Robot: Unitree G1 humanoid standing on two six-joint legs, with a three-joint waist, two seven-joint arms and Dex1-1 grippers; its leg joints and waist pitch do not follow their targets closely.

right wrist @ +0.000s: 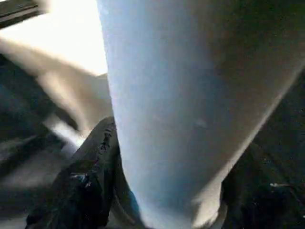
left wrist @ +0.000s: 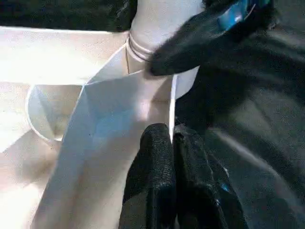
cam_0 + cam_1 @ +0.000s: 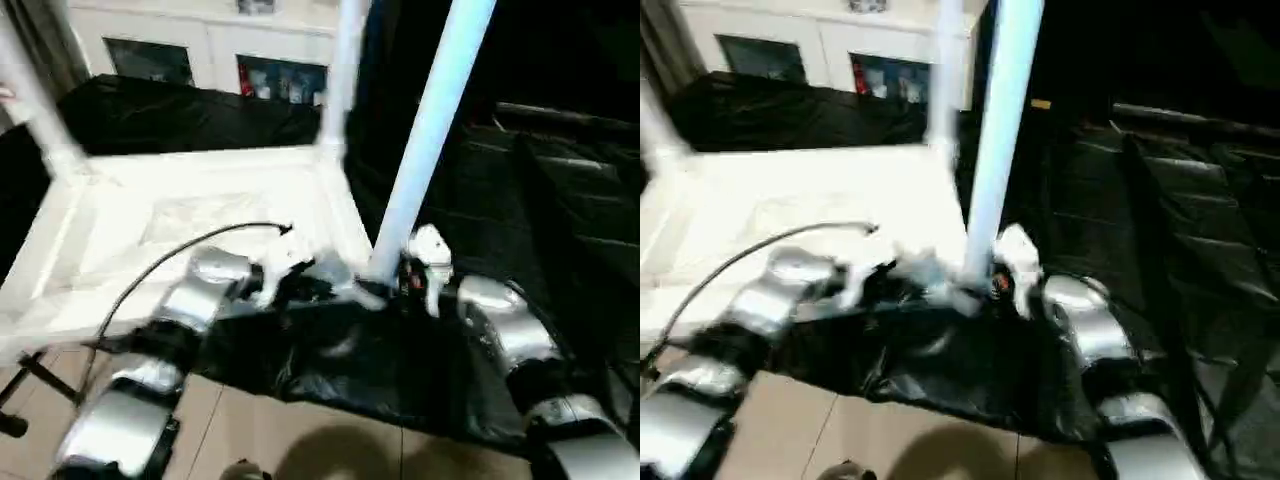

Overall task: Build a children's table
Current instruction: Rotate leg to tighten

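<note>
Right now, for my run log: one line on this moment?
stage: leg fitting | left gripper: shut on white rimmed plastic tabletop | right gripper: holding white tapered leg at near corner socket | two far legs upright

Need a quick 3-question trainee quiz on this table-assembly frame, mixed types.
1. True or false: the white plastic rimmed tabletop lies upside down on black sheeting.
2. Which gripper holds the near white tubular leg at the corner? A) left gripper B) right gripper
3. How many legs stand up from the tabletop, counting the far-right leg and far-left leg?

Key: 1 true; 2 B, while the left grips the tabletop rim; 3 three.
</note>
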